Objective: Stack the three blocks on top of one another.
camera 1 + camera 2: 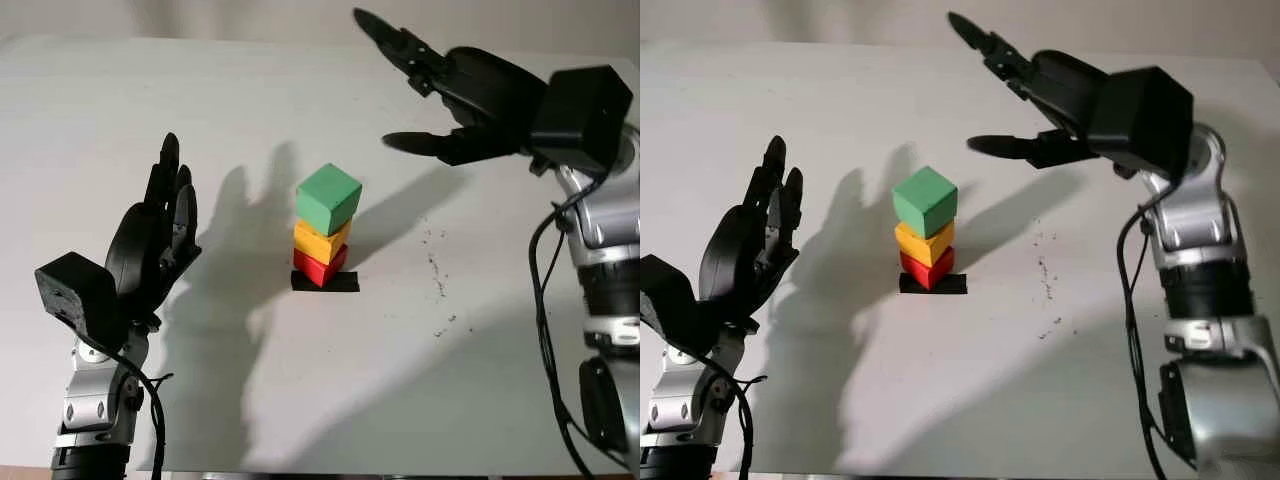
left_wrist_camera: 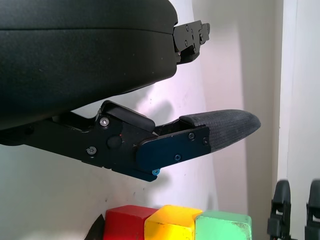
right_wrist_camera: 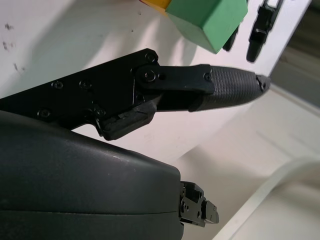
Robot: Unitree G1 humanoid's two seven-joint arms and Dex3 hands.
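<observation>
Nearest you, your left robot hand [image 1: 160,235] stands open above the white bench [image 1: 330,400], holding nothing, well apart from the stack with bare surface between them. At mid-bench a black patch [image 1: 325,282] lies under the red block [image 1: 318,267]; the yellow block [image 1: 321,241] sits on the red one and the green block [image 1: 329,198] on top, turned a little so its corners overhang. Farther back, your right robot hand [image 1: 440,95] hangs open above and beyond the stack, holding nothing. The bench's far edge lies just behind it.
</observation>
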